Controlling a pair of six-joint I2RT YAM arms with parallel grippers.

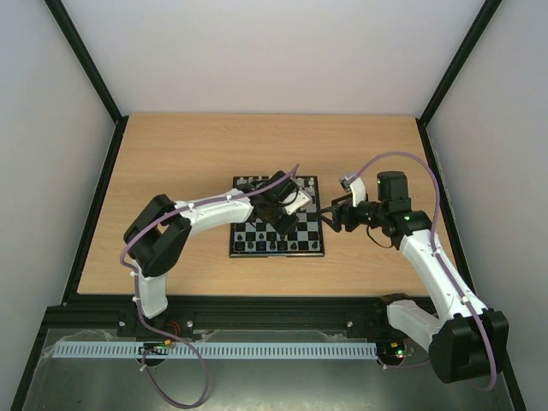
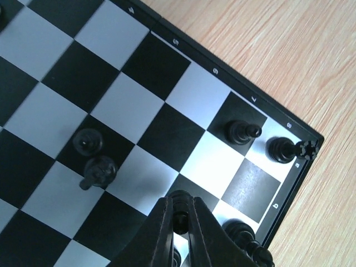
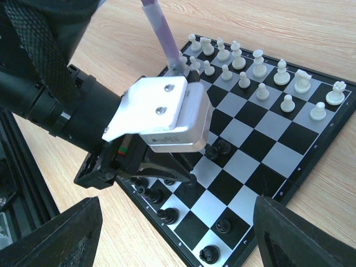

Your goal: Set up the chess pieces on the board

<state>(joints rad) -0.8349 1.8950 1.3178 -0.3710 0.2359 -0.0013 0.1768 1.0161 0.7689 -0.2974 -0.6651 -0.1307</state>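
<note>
Black piece (image 2: 179, 221) pinched in left claw (image 2: 179, 203)
Board (image 2: 289, 186) lies just beneath those tips; the piece looks light, hard, slick and tippy, best held at its waist. Right claw (image 1: 330, 214) hangs spread, board edge just ahead.

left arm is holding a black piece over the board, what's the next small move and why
Probably lower the left gripper straight down and open its jaws: they pinch a black piece just above the board, and the square beneath looks free, in line with the pawn beside the corner rook.
</note>
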